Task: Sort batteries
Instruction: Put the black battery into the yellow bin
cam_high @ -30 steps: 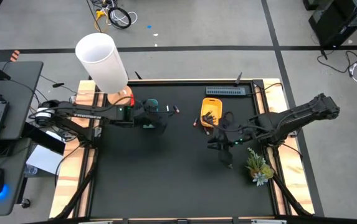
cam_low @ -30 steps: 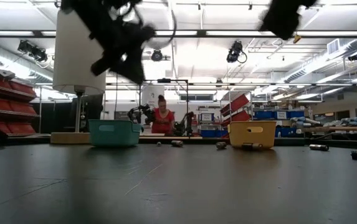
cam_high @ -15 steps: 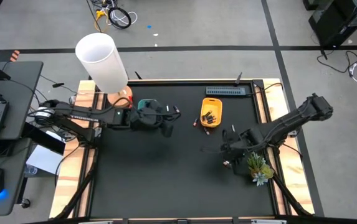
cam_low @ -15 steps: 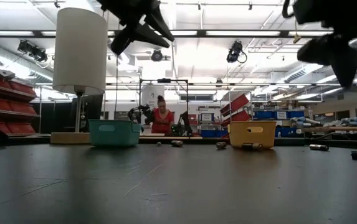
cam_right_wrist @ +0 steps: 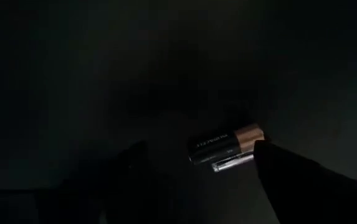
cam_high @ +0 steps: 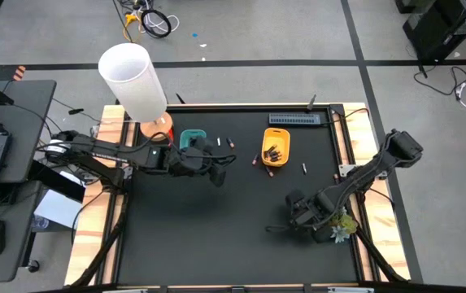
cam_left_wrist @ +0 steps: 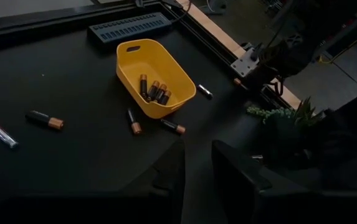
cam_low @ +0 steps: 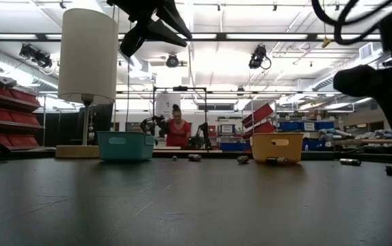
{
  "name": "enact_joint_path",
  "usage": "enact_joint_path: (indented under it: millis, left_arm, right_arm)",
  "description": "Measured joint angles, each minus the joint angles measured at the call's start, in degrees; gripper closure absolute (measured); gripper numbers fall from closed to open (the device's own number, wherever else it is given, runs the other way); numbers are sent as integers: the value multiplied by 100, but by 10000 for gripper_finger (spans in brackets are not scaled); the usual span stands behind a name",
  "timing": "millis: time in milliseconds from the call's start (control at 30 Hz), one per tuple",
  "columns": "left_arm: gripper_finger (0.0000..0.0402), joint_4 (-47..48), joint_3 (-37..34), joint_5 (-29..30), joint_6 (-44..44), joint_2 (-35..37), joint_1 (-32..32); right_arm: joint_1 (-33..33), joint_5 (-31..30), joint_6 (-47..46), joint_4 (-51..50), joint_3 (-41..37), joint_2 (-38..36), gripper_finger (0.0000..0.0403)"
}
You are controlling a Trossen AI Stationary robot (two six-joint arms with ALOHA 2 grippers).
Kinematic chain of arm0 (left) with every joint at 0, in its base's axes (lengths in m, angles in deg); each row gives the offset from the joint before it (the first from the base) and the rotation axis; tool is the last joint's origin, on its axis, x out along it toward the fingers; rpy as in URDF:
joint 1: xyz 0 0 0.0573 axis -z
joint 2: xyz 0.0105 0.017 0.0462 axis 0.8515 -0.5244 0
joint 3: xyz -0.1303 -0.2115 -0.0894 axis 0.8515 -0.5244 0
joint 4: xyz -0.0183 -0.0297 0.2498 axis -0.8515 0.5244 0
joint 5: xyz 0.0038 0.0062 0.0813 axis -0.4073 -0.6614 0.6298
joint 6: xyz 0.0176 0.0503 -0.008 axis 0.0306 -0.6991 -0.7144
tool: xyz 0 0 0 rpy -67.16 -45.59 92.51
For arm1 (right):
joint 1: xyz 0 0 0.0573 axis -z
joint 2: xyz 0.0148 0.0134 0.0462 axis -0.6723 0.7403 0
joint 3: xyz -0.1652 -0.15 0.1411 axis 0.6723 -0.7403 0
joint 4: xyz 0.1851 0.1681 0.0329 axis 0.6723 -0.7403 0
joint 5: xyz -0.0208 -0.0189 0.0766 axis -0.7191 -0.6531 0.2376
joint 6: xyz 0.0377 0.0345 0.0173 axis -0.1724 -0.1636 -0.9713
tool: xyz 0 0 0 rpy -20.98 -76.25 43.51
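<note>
Down low, the right end effector gapes wide over two batteries, touching neither.

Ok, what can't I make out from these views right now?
Teal tray contents: low view, its wall hides them; high view, too small.
Yellow tray battery count: they overlap in the left wrist view.
Silver battery beneath the dark battery: right wrist view, mostly covered, dim.
Right gripper: cut off by the low view's edge.
</note>
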Motion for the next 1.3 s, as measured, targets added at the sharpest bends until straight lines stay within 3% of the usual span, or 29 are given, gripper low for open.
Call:
enact_joint_path:
  millis: [200, 733, 967, 1300]
  left_arm:
    - [311, 2, -2, -1, 45, 0, 0]
    - [311, 4, -4, -20, 152, 0, 0]
    - [311, 9, -4, -20, 152, 0, 0]
    - [311, 9, -4, -17, 152, 0, 0]
  right_arm:
    - [-59, -38, 551, 18, 0, 376, 85]
    - [103, -201, 1460, 167, 0, 287, 86]
    - [369, 147, 1763, 196, -139, 287, 86]
    - [396, 188, 1900, 645, -452, 287, 101]
